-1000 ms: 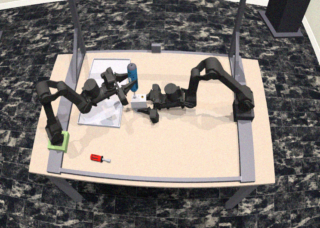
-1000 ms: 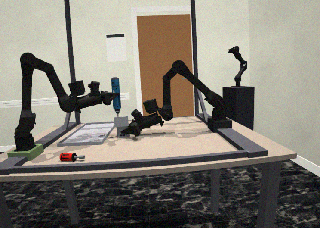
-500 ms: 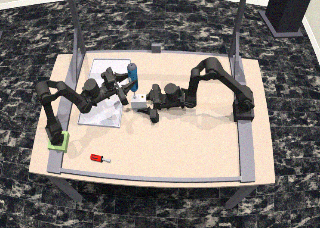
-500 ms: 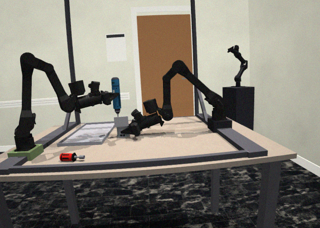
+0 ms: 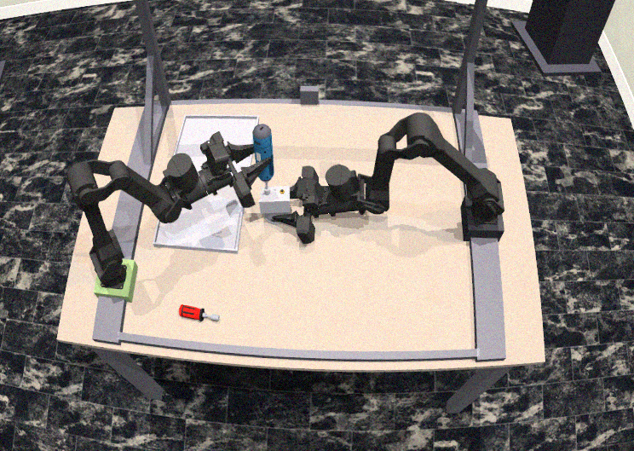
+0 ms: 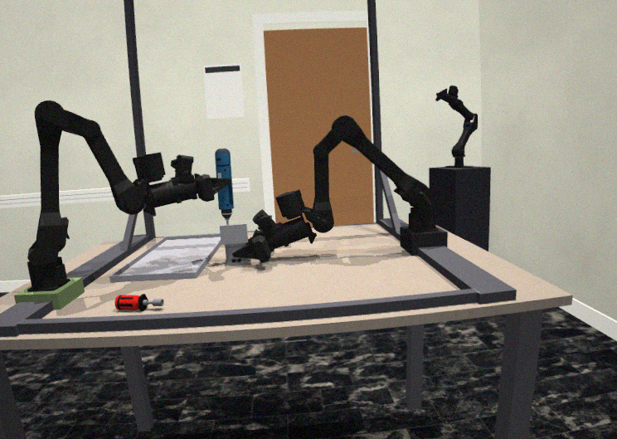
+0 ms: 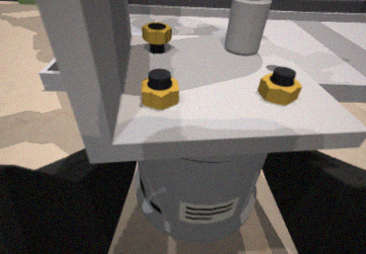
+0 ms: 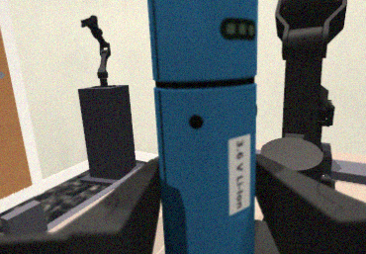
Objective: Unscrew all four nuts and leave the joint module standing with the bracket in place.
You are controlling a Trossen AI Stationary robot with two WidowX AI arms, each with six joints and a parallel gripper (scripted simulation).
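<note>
The joint module [image 6: 230, 253] [image 7: 223, 189] stands upright with the grey bracket [image 5: 273, 205] [image 6: 233, 234] [image 7: 326, 123] on top. My left gripper [image 7: 198, 137] is shut on the module's body below the bracket plate. In the left wrist view, the near left nut [image 7: 159, 97] and near right nut [image 7: 279, 91] sit low on their studs. The back left nut [image 7: 156, 33] sits high on its stud. My right gripper [image 5: 262, 157] [image 8: 205, 165] is shut on the upright blue electric nut driver [image 5: 262, 141] [image 6: 223, 170] [image 8: 208, 98]. Its socket [image 7: 247, 26] is down at the back right corner, hiding any nut there.
A shallow tray [image 5: 197, 247] [image 6: 154, 276] lies beside the module, partly under the right arm. A red hand driver [image 5: 191, 312] [image 6: 130, 303] lies near the table's front left. Frame rails [image 5: 302, 353] edge the table.
</note>
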